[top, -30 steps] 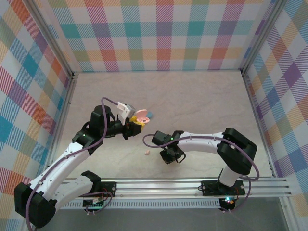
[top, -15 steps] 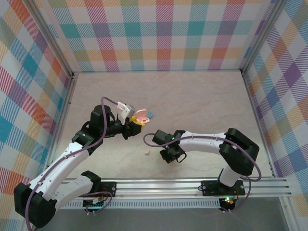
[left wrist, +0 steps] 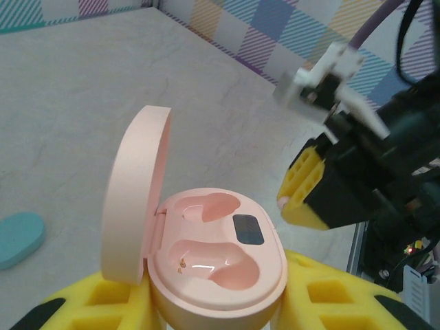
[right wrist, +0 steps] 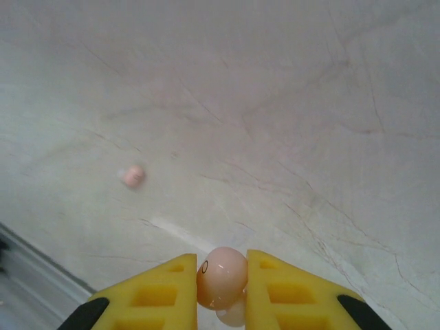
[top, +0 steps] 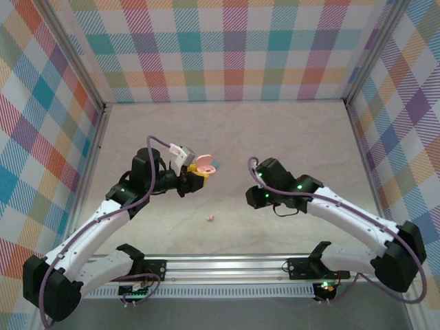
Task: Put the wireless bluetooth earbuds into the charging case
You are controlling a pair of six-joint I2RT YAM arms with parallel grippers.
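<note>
Holding item 1: right gripper, yellow pads pressed on a pale pink earbud, clear of the table. Item 2: second pink earbud, loose on the table, ahead and left of those pads, well apart. Item 3: left gripper, fingers clamped on the pink charging case, lid hinged upright on its left side, wells facing up. Item 4: blue case, flat on the table, beyond that gripper.
</note>
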